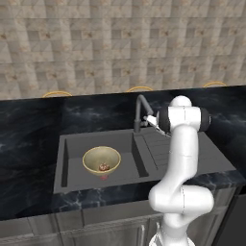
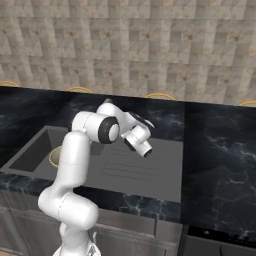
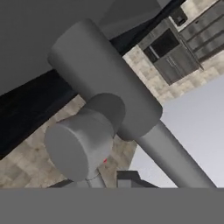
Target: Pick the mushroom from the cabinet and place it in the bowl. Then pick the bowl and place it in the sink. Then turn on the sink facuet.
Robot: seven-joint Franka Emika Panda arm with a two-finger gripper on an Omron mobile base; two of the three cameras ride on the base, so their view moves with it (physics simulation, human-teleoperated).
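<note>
Faucet looms just ahead of the gripper; finger spread: cannot tell. Mushroom sits in the bowl, bowl in the sink left of the faucet, so only the tap remains.

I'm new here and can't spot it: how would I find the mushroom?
Find the dark grey sink set in the black counter. In its basin sits a pale yellow bowl. The mushroom is the small reddish-brown lump at the bowl's bottom, the only thing inside it.
</note>
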